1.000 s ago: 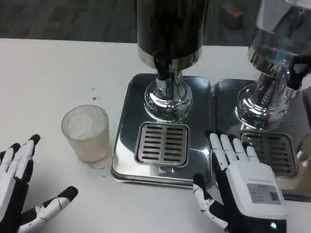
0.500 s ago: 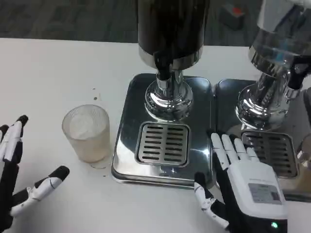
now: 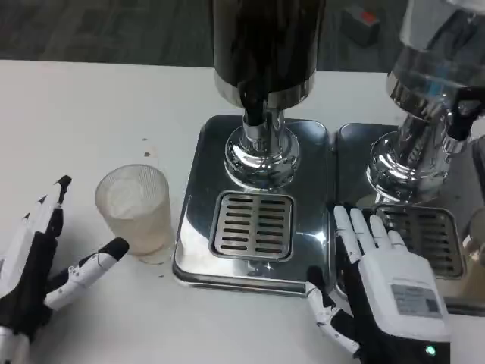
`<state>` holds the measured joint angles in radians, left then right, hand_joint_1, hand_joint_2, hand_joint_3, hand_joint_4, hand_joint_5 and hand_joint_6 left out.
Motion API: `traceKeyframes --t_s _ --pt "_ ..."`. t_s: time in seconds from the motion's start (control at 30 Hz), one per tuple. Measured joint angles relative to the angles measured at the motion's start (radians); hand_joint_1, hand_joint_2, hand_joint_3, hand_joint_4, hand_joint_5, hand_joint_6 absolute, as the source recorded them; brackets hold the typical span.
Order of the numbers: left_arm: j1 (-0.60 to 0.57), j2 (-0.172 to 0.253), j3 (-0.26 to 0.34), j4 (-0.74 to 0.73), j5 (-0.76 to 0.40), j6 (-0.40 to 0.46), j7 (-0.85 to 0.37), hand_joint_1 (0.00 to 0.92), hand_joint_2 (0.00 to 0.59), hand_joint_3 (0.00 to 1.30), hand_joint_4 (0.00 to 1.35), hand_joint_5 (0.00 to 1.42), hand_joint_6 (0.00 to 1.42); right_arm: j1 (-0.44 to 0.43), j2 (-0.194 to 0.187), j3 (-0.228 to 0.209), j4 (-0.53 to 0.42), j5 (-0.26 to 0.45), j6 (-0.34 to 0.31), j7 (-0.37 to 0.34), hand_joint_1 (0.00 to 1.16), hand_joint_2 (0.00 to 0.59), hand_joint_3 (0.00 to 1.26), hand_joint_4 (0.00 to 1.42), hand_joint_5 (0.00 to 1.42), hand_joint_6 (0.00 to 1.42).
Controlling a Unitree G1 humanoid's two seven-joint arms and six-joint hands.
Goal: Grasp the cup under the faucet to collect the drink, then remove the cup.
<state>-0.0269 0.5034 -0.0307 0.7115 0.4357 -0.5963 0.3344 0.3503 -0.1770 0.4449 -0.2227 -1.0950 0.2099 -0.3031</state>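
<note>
A frosted clear cup [image 3: 134,209] stands upright on the white table, left of the steel drip tray [image 3: 198,227]. The dark dispenser [image 3: 264,45] rises over the tray, its black faucet [image 3: 254,106] above the slotted grate [image 3: 253,224]. My left hand [image 3: 42,265] is low at the left, fingers spread, its thumb tip reaching close to the cup's lower left side; I cannot tell whether it touches. My right hand [image 3: 383,284] lies flat with fingers apart, between the two trays at the lower right, holding nothing.
A second dispenser [image 3: 436,83] with a chrome base and its own drip tray [image 3: 447,296] stands at the right. A black tap handle [image 3: 462,121] juts out at the far right. Bare white table spreads to the left and behind the cup.
My left hand has moved right and up toward the cup, its thumb now near the cup's side. The right hand has barely shifted. The cup has stayed put.
</note>
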Motion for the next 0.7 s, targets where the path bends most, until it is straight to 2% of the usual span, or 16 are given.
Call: traceKeyframes --t_s 0.43,0.7 --pt "-0.127 -0.03 -0.064 0.127 0.004 -0.013 -0.001 0.136 0.004 0.0 0.0 0.03 0.03 0.01 0.008 0.0 -0.001 0.002 0.006 0.0 0.25 0.526 0.0 0.0 0.0 0.06" --pt "-0.199 -0.054 -0.09 0.206 0.006 -0.016 0.0 0.16 0.003 0.0 0.0 0.07 0.09 0.014 0.012 0.003 -0.001 0.002 0.011 0.0 0.26 0.526 0.0 0.0 0.0 0.06"
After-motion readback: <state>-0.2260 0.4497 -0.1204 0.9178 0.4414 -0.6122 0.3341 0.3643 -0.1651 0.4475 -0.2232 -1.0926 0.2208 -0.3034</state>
